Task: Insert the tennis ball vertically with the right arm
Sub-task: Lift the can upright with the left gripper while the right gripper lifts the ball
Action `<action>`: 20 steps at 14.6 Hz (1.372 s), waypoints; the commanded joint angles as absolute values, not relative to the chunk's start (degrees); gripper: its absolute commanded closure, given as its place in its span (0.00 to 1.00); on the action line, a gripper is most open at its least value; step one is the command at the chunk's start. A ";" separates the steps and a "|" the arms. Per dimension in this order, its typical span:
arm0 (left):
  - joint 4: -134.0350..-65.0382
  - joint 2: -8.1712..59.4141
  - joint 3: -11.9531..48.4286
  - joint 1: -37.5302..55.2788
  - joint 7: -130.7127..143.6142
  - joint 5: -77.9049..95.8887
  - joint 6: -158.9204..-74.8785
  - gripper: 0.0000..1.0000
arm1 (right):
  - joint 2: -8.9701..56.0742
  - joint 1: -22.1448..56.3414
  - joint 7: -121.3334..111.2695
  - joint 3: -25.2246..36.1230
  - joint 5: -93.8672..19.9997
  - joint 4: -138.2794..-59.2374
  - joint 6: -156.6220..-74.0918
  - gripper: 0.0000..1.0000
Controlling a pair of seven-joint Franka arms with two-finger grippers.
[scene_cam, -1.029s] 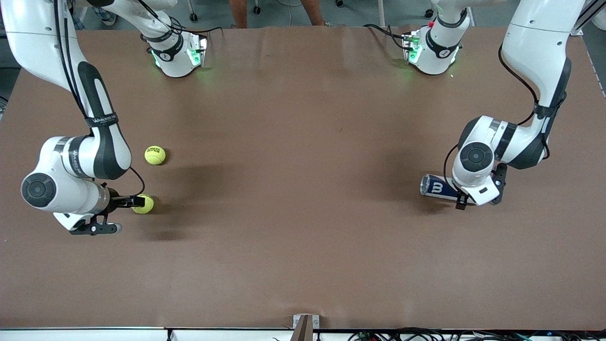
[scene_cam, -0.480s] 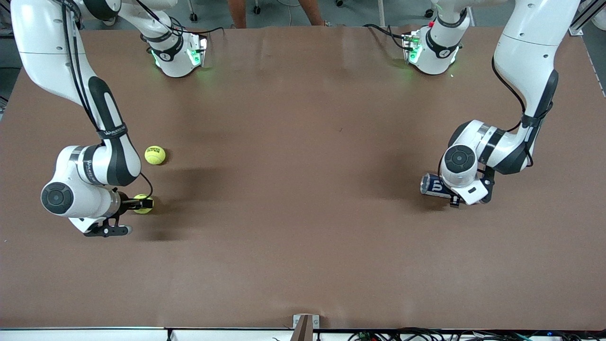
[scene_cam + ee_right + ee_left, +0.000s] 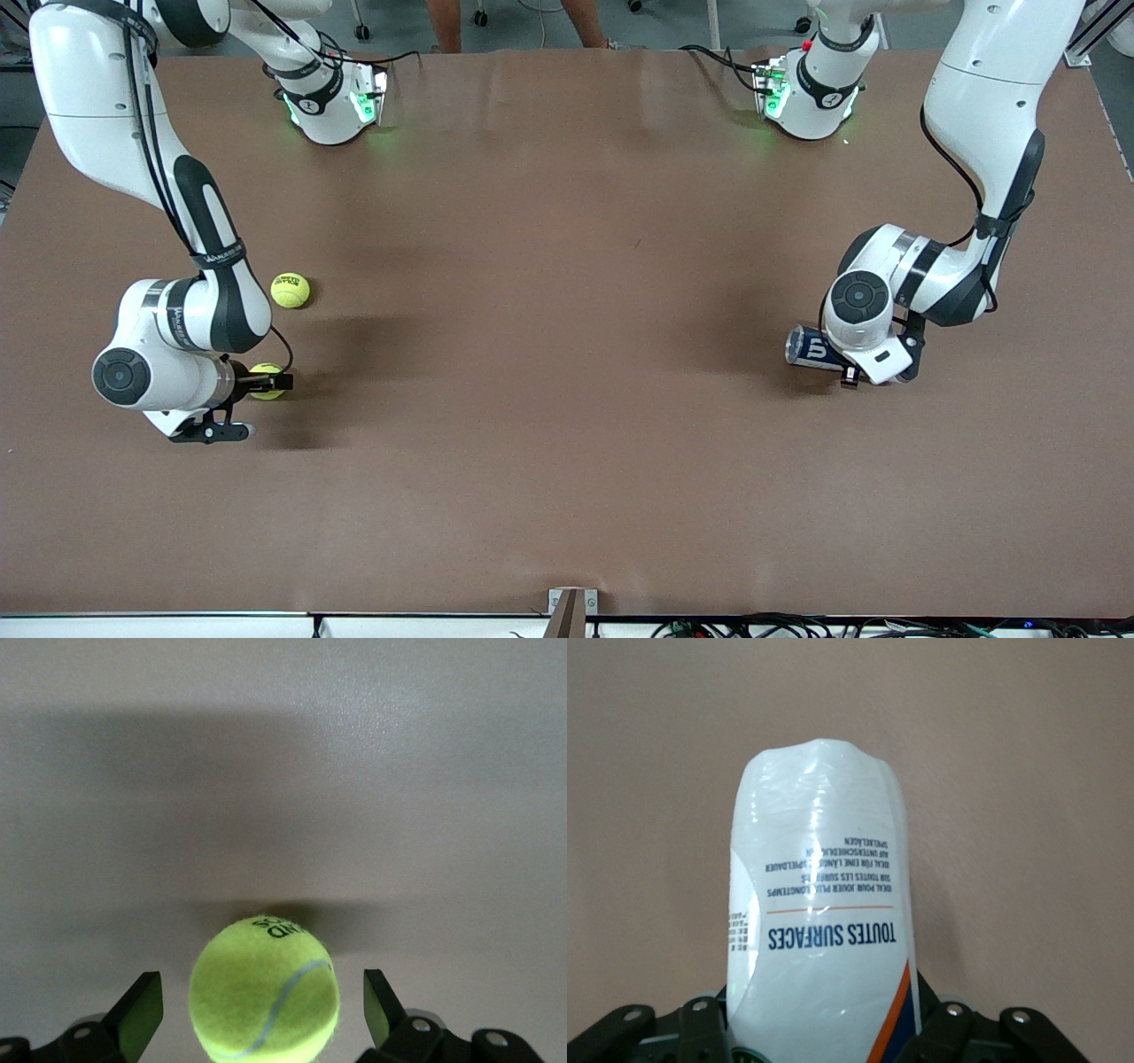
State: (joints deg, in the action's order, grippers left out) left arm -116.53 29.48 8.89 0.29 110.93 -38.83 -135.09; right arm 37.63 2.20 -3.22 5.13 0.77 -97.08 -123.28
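Observation:
A yellow tennis ball lies on the brown table toward the right arm's end. My right gripper is low around it and open. In the right wrist view the tennis ball sits between the fingers of my right gripper, with a gap on each side. A white and blue ball can lies on its side toward the left arm's end. My left gripper is shut on it. In the left wrist view the can runs out from my left gripper.
A second tennis ball rests on the table farther from the front camera than the first one, close beside the right forearm. The two arm bases stand along the table edge farthest from the camera.
My left gripper has shut on the can after sliding a little along it. The right arm has moved down, so the ball now sits deeper between its open fingers.

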 commanded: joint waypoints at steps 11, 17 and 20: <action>-93.62 34.18 17.66 1.06 84.29 10.26 -125.25 0.38 | 38.41 1.84 -3.08 4.75 -0.18 -97.21 -123.14 0.57; -88.24 38.05 22.49 1.05 75.96 27.83 -125.24 0.38 | 33.32 5.00 -2.29 4.66 -0.18 -96.42 -115.41 0.59; -89.21 38.32 23.29 1.05 66.39 40.66 -124.98 0.38 | 29.89 7.55 -0.28 4.66 -0.26 -96.33 -111.72 0.59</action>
State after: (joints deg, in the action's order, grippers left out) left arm -90.19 37.44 22.73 1.32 71.66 34.55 -126.45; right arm 33.63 5.92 -2.44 4.63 0.61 -94.87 -114.05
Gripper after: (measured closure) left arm 0.344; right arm 0.339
